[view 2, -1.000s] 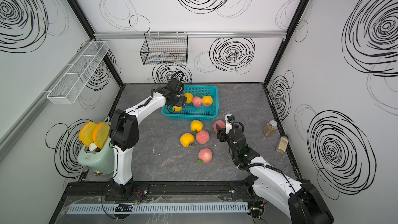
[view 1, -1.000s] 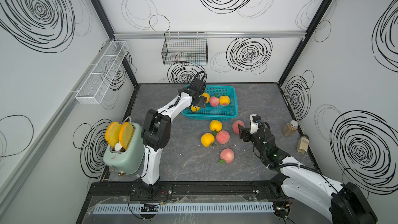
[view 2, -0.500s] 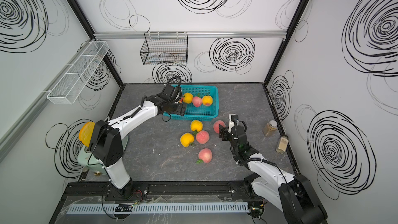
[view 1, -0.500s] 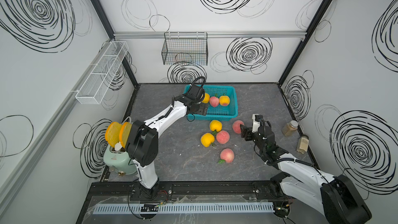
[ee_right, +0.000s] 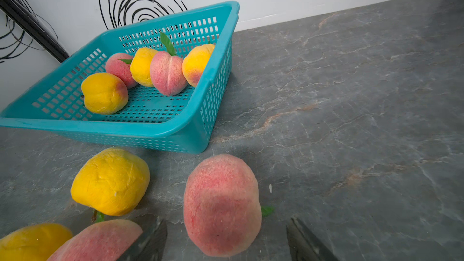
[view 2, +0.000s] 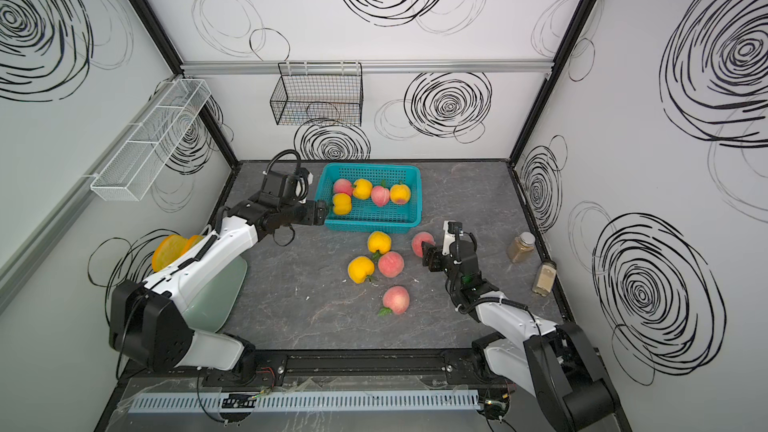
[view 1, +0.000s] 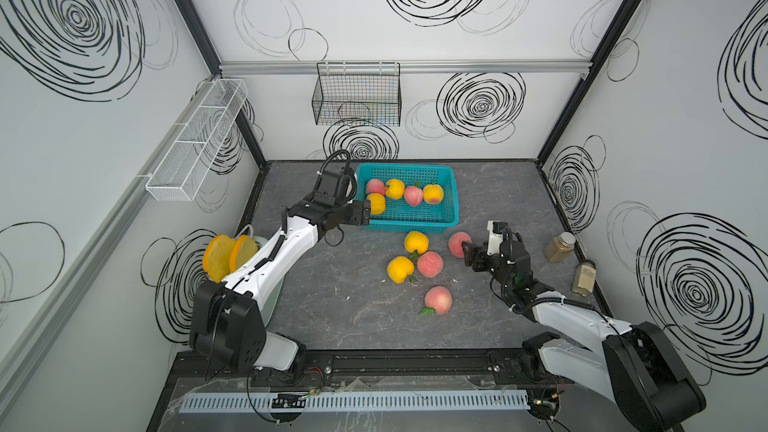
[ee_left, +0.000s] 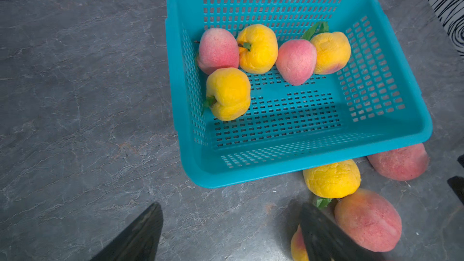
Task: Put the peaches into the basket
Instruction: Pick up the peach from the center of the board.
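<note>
The teal basket [view 1: 411, 226] stands at the back of the table and holds several peaches, pink and yellow. Loose peaches lie in front of it: two yellow ones [view 1: 416, 241] [view 1: 400, 269] and three pink ones [view 1: 430, 263] [view 1: 438, 300] [view 1: 459, 244]. My left gripper [view 1: 365, 214] hovers open and empty at the basket's front left corner; the left wrist view shows only bare table between its fingers [ee_left: 140, 234]. My right gripper [view 1: 467, 253] is open just to the right of the rightmost pink peach [ee_right: 222, 204], which lies partly between its fingertips [ee_right: 301, 242], untouched.
A pale green toaster with two yellow bread slices [view 1: 226, 255] stands at the left, under my left arm. Two jars [view 1: 561, 247] [view 1: 584, 278] stand by the right wall. A black wire basket [view 1: 357, 101] and a white mesh rack [view 1: 195, 139] hang on the walls.
My left gripper has drawn back from over the basket to its front left corner, leaving a yellow peach inside. The right gripper has edged closer to the pink peach.
</note>
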You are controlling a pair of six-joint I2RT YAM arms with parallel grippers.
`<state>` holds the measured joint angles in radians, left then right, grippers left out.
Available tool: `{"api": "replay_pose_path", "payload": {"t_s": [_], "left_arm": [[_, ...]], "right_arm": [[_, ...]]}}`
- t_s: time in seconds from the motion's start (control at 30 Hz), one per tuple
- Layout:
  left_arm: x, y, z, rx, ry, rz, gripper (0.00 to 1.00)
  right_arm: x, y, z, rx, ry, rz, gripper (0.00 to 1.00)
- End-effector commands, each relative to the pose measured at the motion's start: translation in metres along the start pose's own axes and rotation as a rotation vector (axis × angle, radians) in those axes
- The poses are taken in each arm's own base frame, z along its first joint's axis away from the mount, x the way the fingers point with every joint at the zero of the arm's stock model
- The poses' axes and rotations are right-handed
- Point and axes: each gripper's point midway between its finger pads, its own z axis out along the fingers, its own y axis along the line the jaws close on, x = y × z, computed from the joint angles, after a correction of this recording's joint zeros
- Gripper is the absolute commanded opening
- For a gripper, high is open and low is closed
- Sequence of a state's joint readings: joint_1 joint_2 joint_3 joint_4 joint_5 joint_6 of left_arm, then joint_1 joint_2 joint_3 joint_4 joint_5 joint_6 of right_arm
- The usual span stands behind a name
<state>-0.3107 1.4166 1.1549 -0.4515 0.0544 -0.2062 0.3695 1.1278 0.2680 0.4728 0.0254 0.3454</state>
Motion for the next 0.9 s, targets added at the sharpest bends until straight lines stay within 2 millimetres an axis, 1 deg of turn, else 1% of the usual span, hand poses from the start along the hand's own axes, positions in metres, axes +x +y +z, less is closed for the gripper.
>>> {"api": "replay_pose_path", "payload": {"t_s": [0.0, 0.1, 0.23, 0.5, 0.7, 0.87], "left_arm": [[-0.004, 0.001, -0.007, 0.059, -0.07, -0.012, 0.89], [0.002, 0.007, -0.006, 0.079, -0.068, -0.035, 0.88], [0.0, 0.002, -0.004, 0.137, -0.065, -0.054, 0.89], [0.002, -0.003, -0.001, 0.2, -0.049, -0.087, 0.89], [0.003, -0.004, 0.0, 0.208, -0.044, -0.09, 0.89], [0.002, -0.002, 0.0, 0.211, -0.048, -0.094, 0.9]], "right_arm": [[-0.002, 0.004, 0.005, -0.021, 0.004, 0.004, 0.79], [-0.001, 0.007, 0.007, -0.035, 0.019, -0.004, 0.79], [-0.002, 0.01, 0.009, -0.043, 0.033, -0.002, 0.79], [-0.012, 0.013, 0.025, -0.031, 0.05, 0.003, 0.79], [-0.006, 0.017, 0.041, -0.039, 0.109, -0.016, 0.79], [-0.001, 0.018, 0.047, -0.038, 0.131, -0.016, 0.79]]}}
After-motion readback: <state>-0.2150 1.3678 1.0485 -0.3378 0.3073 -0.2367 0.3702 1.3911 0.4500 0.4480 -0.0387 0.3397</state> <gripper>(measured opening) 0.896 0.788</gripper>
